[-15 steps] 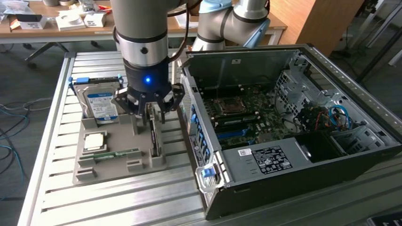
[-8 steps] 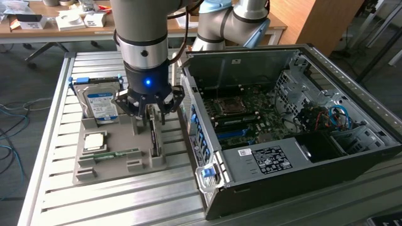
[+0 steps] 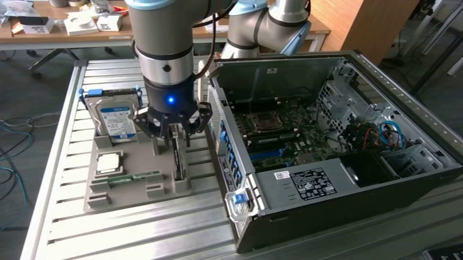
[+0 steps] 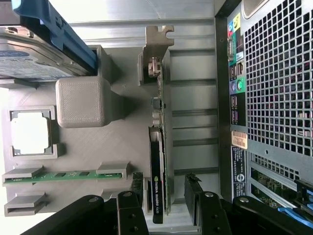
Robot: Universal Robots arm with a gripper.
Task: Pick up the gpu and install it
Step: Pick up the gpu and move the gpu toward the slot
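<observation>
Wrist view: pincer [image 4: 165,185] astride gpu [image 4: 157,156] (jaws apart), btw HDD [image 4: 34,58] & case [image 4: 274,88].

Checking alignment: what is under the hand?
The gpu, standing on edge in a slot of the grey holder, between the fingers of the open hand. Its lower edge is hidden there.

The jaws hide part of the gpu [image 3: 178,165]; the picture's edge crops the hard drive [image 4: 32,56].
</observation>
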